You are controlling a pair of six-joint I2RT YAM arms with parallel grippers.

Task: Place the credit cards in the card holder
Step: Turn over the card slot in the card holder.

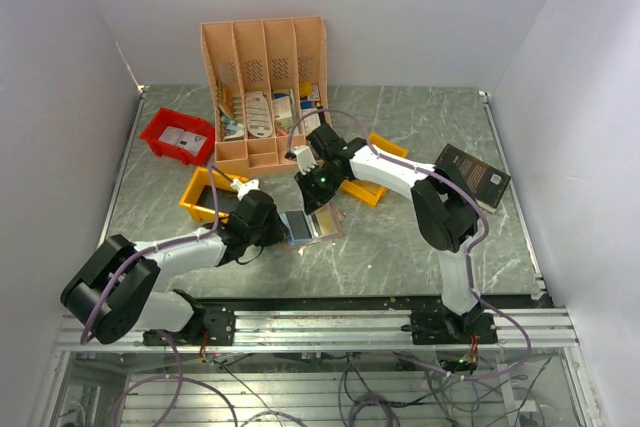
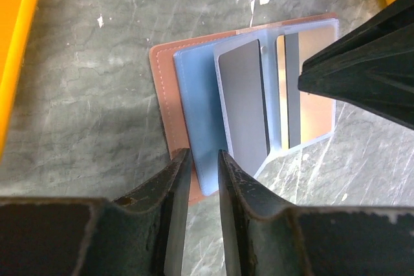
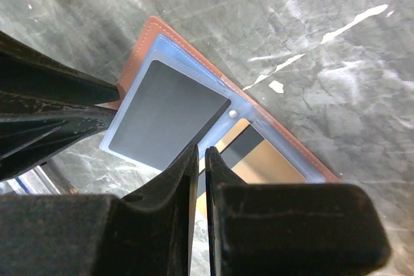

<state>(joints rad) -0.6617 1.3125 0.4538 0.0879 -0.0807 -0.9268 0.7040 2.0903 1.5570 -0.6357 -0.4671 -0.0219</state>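
The tan card holder (image 1: 312,225) lies open on the table, its tan edge showing in both wrist views (image 2: 165,95) (image 3: 162,33). A grey card (image 2: 244,101) (image 3: 165,111) sits in one clear pocket. A gold card with a black stripe (image 2: 314,95) (image 3: 272,159) sits partly in the neighbouring pocket. My left gripper (image 2: 204,159) (image 1: 283,227) is opening at the holder's near edge and blue sleeve. My right gripper (image 3: 202,153) (image 1: 320,199) is closed above the gold card; it appears as a dark shape in the left wrist view (image 2: 362,69).
A peach slotted organiser (image 1: 265,87) stands at the back. A red bin (image 1: 178,135) is at the back left. A yellow bin (image 1: 205,192) (image 2: 16,43) is left of the holder, another (image 1: 365,182) behind it. A black book (image 1: 473,175) lies right.
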